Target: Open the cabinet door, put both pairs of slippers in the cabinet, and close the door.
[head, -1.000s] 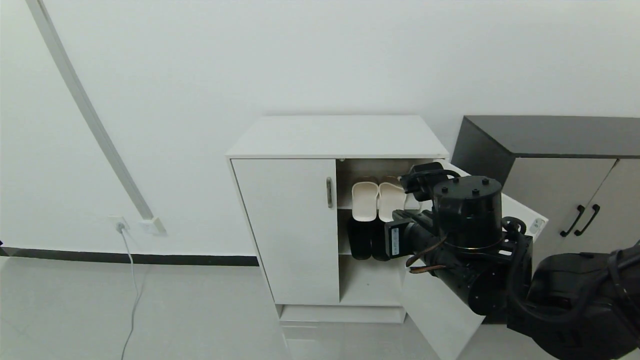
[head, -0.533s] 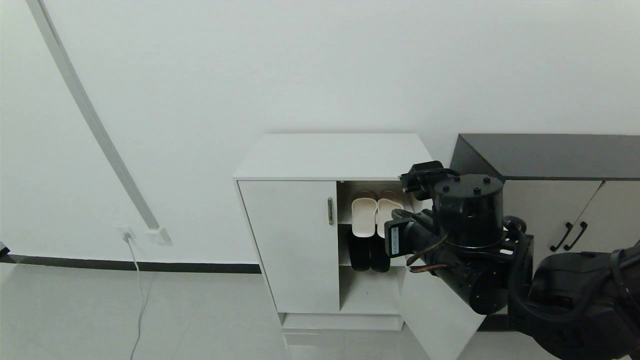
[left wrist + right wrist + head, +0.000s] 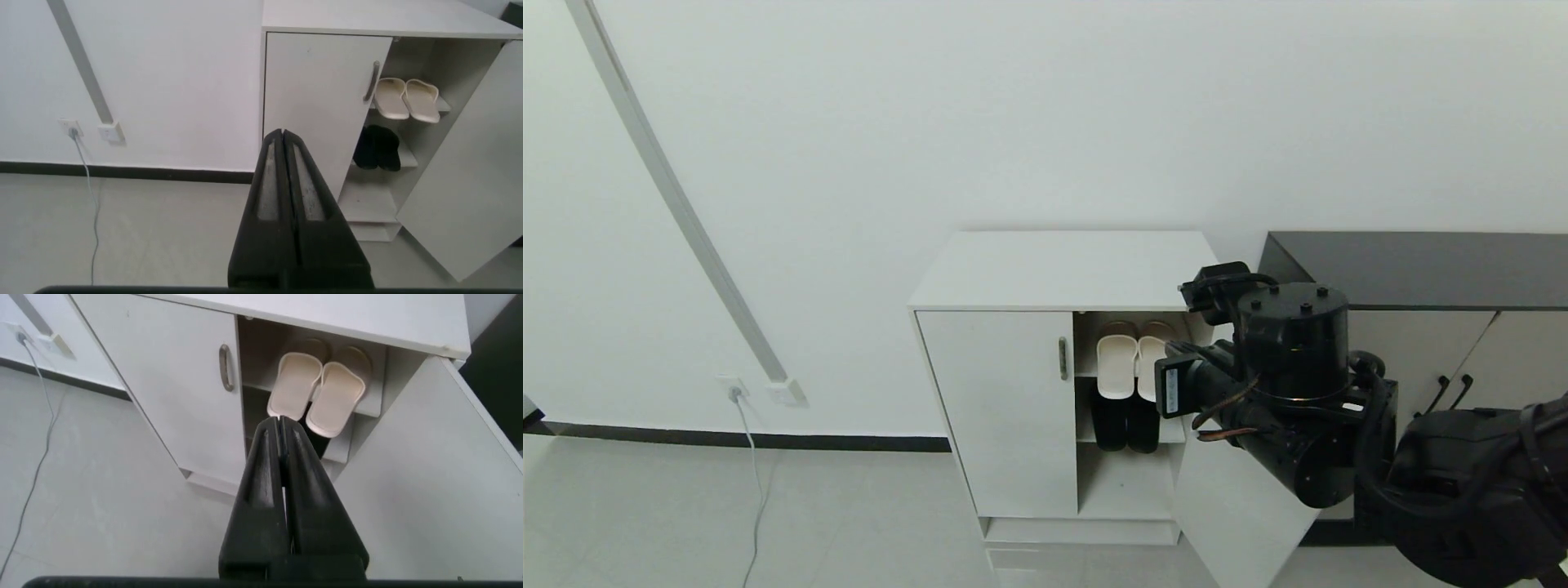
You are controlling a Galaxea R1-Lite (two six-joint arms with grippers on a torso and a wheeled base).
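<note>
The white cabinet (image 3: 1062, 269) stands against the wall with its left door closed and its right door (image 3: 1241, 514) swung open toward me. White slippers (image 3: 1127, 363) lie on the upper shelf, and black slippers (image 3: 1125, 425) sit on the shelf below. My right arm hangs in front of the open side. The right gripper (image 3: 279, 420) is shut and empty, in front of the opening and pointing at the white slippers (image 3: 319, 384). My left gripper (image 3: 283, 135) is shut and empty, well back from the cabinet, facing the closed door's left part.
A dark grey cabinet (image 3: 1413, 269) with black handles stands right beside the white one. A wall socket with a hanging cable (image 3: 739, 394) is at the left, under a slanted wall conduit (image 3: 670, 196). Bare tiled floor (image 3: 768, 523) lies in front.
The whole head picture has shifted: the cabinet now sits lower and looks smaller, so the camera has moved. The slippers stay on their shelves and the right door stays open.
</note>
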